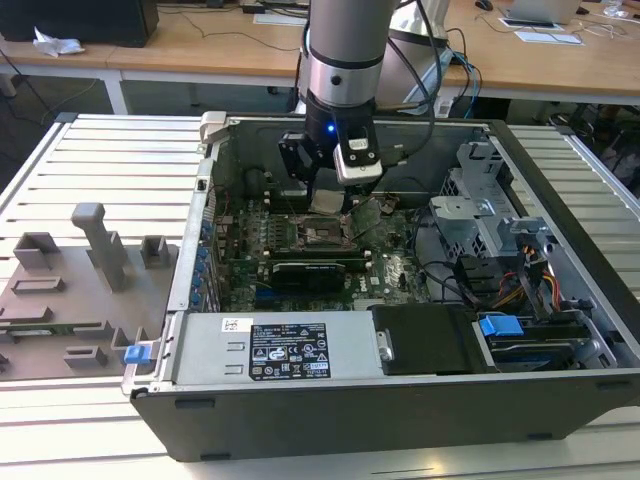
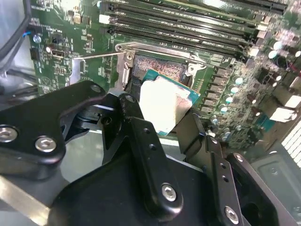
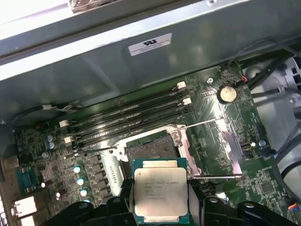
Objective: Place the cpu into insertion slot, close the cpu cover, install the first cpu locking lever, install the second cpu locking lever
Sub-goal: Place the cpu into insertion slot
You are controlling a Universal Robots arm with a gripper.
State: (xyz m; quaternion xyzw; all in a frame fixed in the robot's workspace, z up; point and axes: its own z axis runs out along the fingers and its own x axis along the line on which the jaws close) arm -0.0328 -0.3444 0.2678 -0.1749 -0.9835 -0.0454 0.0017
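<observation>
The arm [image 1: 345, 45] is a silver-grey cylinder with a black collar below it that carries a small blue light [image 1: 331, 128]. Beside that light sits a pale grey camera box [image 1: 360, 160]. In the second wrist view the gripper [image 2: 161, 113] is matte black, its jointed link bars pinned with round silver screws [image 2: 45, 144].

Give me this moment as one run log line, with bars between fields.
gripper: shut on cpu | cpu: held, not seated | insertion slot: empty

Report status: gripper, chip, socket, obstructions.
Black two-finger gripper shut on the flat square silver-topped cpu. Chip held over the square black metal-rimmed insertion slot, not seated. Slot open, nothing seen in the way.
</observation>
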